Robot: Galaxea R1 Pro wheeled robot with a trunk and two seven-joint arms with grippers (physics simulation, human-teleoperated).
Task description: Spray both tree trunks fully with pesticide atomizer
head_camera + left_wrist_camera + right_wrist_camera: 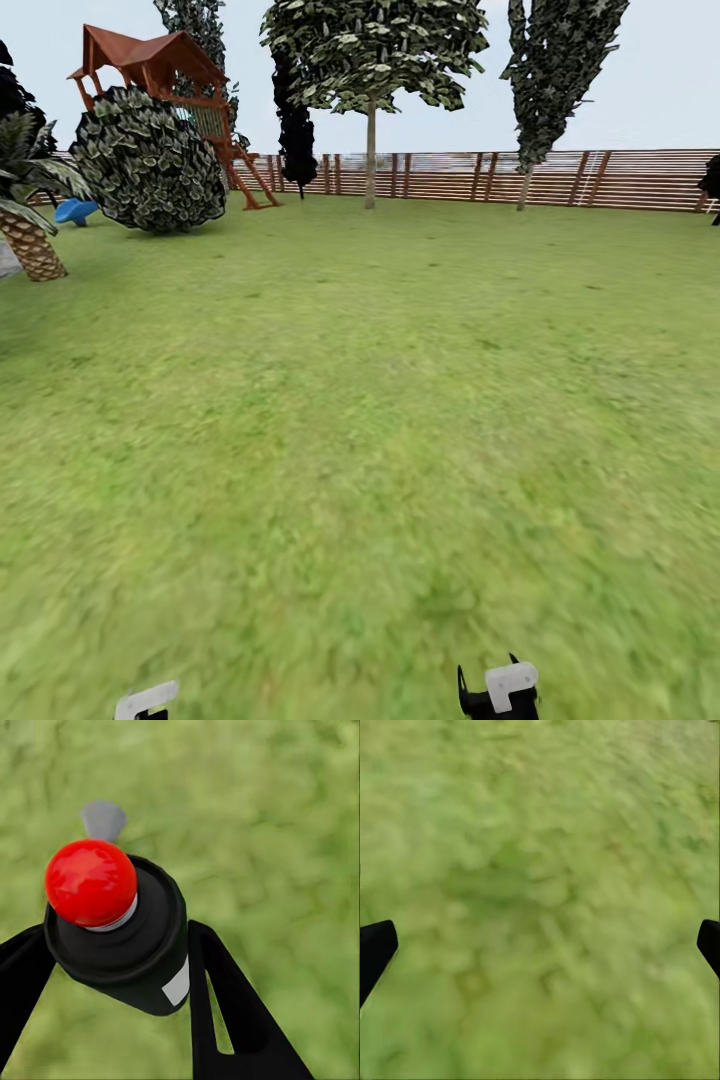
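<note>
Between the two black fingers [225, 1012] of your left claw [112, 975] sits the pesticide atomizer [124, 937], a black can topped by a red round cap [91, 882] with a grey nozzle [103, 819] beyond it; the fingers press its sides, and blurred grass lies beneath. Your right claw [540, 945] is spread wide, its fingertips [375, 949] at opposite edges of the right wrist view with only lawn between them. From the head view, the lawn [380, 420] of the garden runs to the brown slat fence [600, 178] at its far edge. Two trees stand by that fence: one [370, 60] with a broad crown, another [555, 70] narrower. Toward the lawn's far left corner are a round bush [148, 160], a wooden play tower [160, 65], a blue object [75, 211] and a short palm [30, 235].
</note>
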